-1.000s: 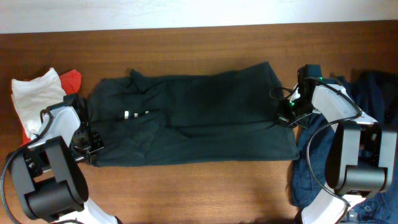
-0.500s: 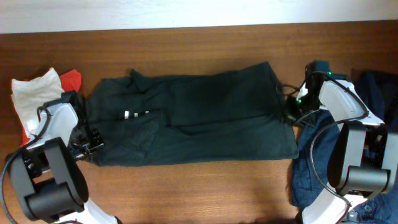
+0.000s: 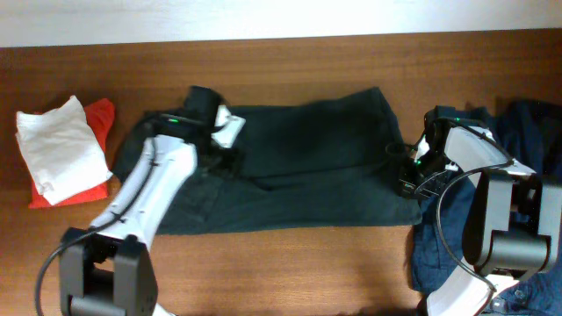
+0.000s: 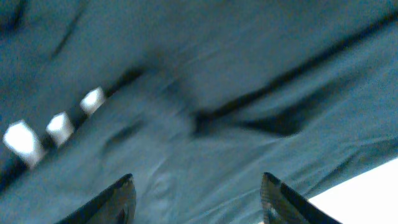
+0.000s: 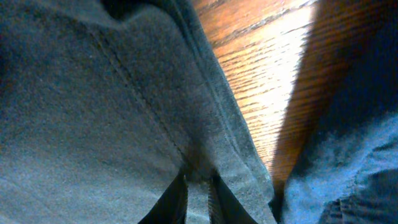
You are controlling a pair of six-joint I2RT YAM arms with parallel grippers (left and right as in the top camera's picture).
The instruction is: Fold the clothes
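Right gripper (image 5: 198, 186): jaws drawn narrow, pinching the hem of the dark garment (image 5: 93, 112), whose cloth fills the view beside the fingers. Just past the hem is a strip of bare wooden table (image 5: 261, 56), then a blue denim pile (image 5: 351, 155). Left gripper (image 4: 198, 190): jaws spread wide and holding nothing, poised low over the same garment, with a row of white marks (image 4: 59, 126) off to one side; the view is blurred. The garment lies spread flat between the two claws. Hazards, as judged: the right pinch looks thin and may slip, or may catch one layer only and pull the fold askew. The denim is close enough to snag. A left closure on mid-cloth would bunch the fabric. Room: open table lies along the garment's long edges, before and beyond both claws. Folded white cloth (image 3: 51, 140) and red cloth (image 3: 102, 116) sit together, beyond the left claw. The right side is crowded.
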